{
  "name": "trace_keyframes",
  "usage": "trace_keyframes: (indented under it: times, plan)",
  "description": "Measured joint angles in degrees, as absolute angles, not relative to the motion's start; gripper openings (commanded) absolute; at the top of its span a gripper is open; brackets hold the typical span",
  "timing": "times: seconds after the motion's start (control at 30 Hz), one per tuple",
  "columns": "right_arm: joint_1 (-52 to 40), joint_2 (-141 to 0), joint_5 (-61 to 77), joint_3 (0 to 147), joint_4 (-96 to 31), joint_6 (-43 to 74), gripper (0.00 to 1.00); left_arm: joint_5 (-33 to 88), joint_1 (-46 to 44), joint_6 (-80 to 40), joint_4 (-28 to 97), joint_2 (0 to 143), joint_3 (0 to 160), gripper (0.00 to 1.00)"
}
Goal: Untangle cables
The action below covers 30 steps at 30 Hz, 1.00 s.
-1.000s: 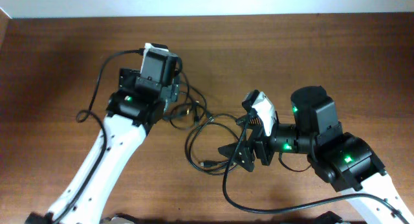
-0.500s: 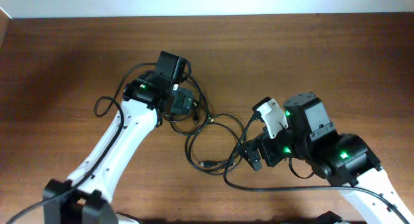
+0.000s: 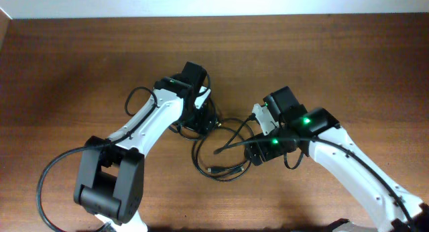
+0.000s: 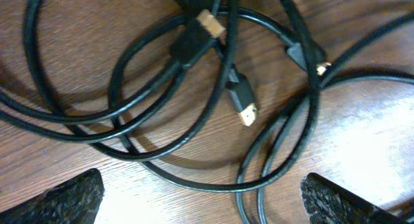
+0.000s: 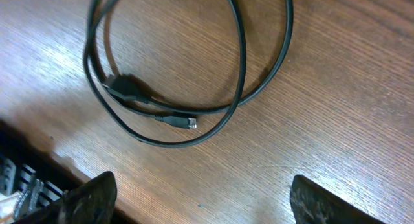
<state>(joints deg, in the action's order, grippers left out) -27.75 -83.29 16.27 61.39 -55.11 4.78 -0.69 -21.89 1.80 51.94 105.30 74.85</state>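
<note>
cables (image 4: 194, 39) are lying in a loose tangle at the middle of the brown wooden surface (image 3: 67, 71), loops crossing and gold-tipped plugs showing. the far edge is meeting a white wall (image 3: 214, 1), and bare wood is spreading out on both sides. the left pincer (image 4: 200, 201) is hanging over the knot with its fingers spread wide. the right pincer (image 5: 207, 201), likewise spread and gripping nothing, is hanging over a looser loop beside it. both arms are crowding the middle.
</note>
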Motion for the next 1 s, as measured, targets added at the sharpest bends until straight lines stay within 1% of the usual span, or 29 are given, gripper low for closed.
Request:
trace_keyframes:
  times: [0.1, 0.23, 0.3, 0.47, 0.6, 0.77, 0.8, 0.93, 0.97, 1.0]
  plan:
    - [-27.7, -85.5, 16.3, 61.4, -55.1, 4.8, 0.8, -1.5, -21.1, -0.7, 50.6, 105.3, 74.8, 0.99]
    - [-27.7, -87.3, 16.3, 61.4, -54.6, 4.8, 0.8, -2.2, -16.9, -2.5, 50.3, 105.4, 74.8, 0.99]
    - [-27.7, -88.6, 16.3, 61.4, -52.7, 4.8, 0.77, -2.4, -16.7, -2.7, 50.3, 105.4, 74.8, 0.99]
    - [-27.7, -91.9, 16.3, 61.4, -51.5, 4.8, 0.74, -2.4, -16.8, -2.7, 50.3, 105.4, 74.7, 0.99]
    - [-27.7, -95.4, 16.3, 61.4, -50.3, 4.8, 0.74, -2.4, -16.8, -2.7, 50.3, 105.4, 74.7, 0.99]
    - [-27.7, -100.2, 18.7, 61.4, -47.1, 4.7, 0.7, -2.4, -16.8, -2.7, 50.3, 105.4, 74.7, 0.99]
    - [-27.8, -101.1, 19.4, 61.4, -46.8, 4.7, 0.67, -2.4, -16.8, -2.7, 50.3, 105.4, 74.7, 0.99]
    - [-28.5, -102.8, 20.1, 61.4, -46.8, 4.8, 0.67, -2.4, -16.8, -2.7, 50.3, 105.4, 74.7, 0.99]
    - [-28.9, -102.8, 20.1, 61.4, -46.8, 4.8, 0.63, -2.4, -16.8, -2.7, 50.3, 105.4, 74.7, 0.99]
    - [-29.6, -102.8, 20.3, 61.2, -46.5, 4.8, 0.61, -2.4, -16.8, -2.7, 50.3, 105.4, 74.7, 0.99]
